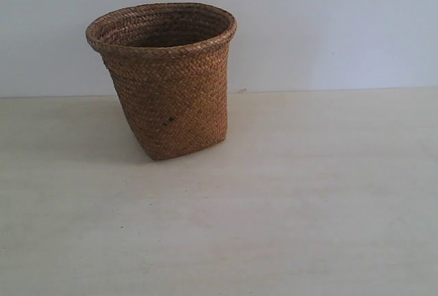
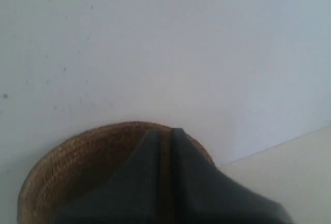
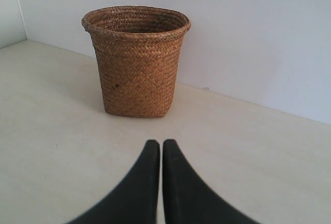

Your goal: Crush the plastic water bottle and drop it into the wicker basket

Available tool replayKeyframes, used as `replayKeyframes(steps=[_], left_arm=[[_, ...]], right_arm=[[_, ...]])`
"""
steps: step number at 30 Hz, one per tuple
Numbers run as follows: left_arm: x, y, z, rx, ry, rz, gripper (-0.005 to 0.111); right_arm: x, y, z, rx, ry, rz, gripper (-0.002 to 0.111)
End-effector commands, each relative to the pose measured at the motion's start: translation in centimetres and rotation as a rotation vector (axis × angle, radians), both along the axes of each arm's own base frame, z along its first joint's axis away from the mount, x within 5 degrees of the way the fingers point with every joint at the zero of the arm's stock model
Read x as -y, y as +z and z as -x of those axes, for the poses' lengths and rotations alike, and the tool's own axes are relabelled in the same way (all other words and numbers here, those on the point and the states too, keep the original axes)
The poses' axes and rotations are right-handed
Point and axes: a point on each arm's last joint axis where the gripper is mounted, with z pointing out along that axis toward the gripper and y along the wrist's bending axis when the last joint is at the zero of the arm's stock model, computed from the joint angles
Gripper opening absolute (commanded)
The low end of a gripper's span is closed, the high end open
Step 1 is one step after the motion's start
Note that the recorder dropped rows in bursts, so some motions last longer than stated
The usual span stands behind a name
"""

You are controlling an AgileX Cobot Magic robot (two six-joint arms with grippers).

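Observation:
The brown wicker basket stands upright on the pale table, left of centre and near the back wall. The plastic water bottle shows in no view; the basket's inside is largely hidden. My left gripper is shut and empty, hovering close over the wicker basket, whose rim shows low in the view behind the fingers. My right gripper is shut with nothing between its dark fingers, held above the bare table well short of the wicker basket. Neither gripper appears in the exterior view.
A plain white wall runs behind the table. A second wall meets it at a corner seen in the right wrist view. No other objects show.

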Motion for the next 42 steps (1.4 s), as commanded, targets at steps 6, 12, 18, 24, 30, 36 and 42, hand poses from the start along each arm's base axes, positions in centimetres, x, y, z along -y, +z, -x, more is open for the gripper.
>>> replayKeyframes(steps=[6,12,18,24,30,36,42], left_arm=[[-5.5,-1.9,6.7,-0.035,0.091,0.129,0.004],[-9.0,-4.0,12.3,0.064,0.145,0.166,0.004],[-11.4,-9.3,16.6,0.074,0.230,0.182,0.004],[-12.5,-13.6,19.9,0.104,0.282,0.175,0.004],[-12.9,-17.1,22.1,0.157,0.292,0.152,0.004],[-13.2,-19.3,23.2,0.147,0.309,0.244,0.004],[-13.9,-21.2,23.3,-0.101,0.433,0.416,0.004]], right_arm=[[0.1,0.0,0.1,0.009,0.000,-0.003,0.000],[0.1,0.0,0.1,0.009,0.000,-0.003,0.000],[0.1,0.0,0.1,0.010,0.000,-0.004,0.000],[0.1,0.0,0.1,0.010,0.000,-0.004,0.000],[0.1,0.0,0.1,0.010,0.000,-0.004,0.000],[0.1,0.0,0.1,0.010,0.000,-0.004,0.000],[0.1,0.0,0.1,0.010,0.000,-0.004,0.000]])
